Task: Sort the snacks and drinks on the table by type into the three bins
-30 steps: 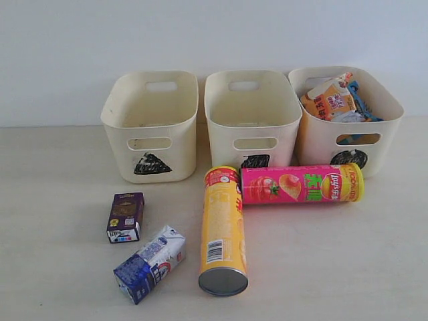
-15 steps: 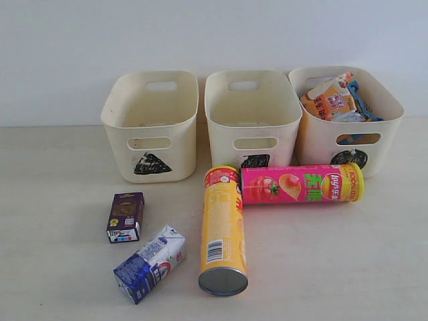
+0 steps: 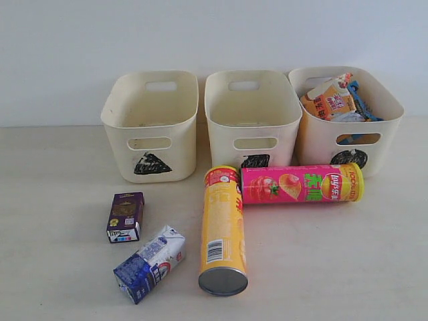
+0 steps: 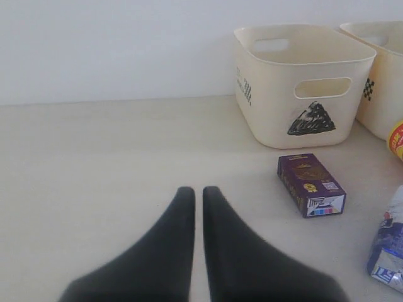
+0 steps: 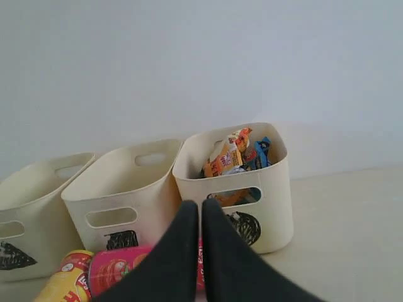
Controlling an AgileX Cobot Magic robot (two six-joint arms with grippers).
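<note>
Bins (3): triangle bin (image 3: pixel 120 134), square bin (image 3: pixel 227 137), circle bin (image 3: pixel 314 144), in 1 row.
Bags: orange bag (image 3: pixel 331 101), blue bag (image 3: pixel 362 105), inside circle bin.
Cans: yellow can (image 3: pixel 223 231), pink can (image 3: pixel 301 184), lying on table (image 3: pixel 348 254), touching.
Cartons: purple carton (image 3: pixel 126 216), blue-white carton (image 3: pixel 150 263), before triangle bin.
Grippers: left gripper (image 4: pixel 192 190), right gripper (image 5: pixel 200 203), both pressed together, empty.

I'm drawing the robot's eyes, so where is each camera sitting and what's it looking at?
Exterior view: in front of the table, looking slightly down at the three bins by the wall; no robot part shows.
Left wrist view: low over the table, facing the triangle bin and purple carton; the left hand shows, shut.
Right wrist view: higher up, facing the circle bin holding bags; the right hand shows, shut.
Shared: exterior and left wrist views both see the purple carton.
</note>
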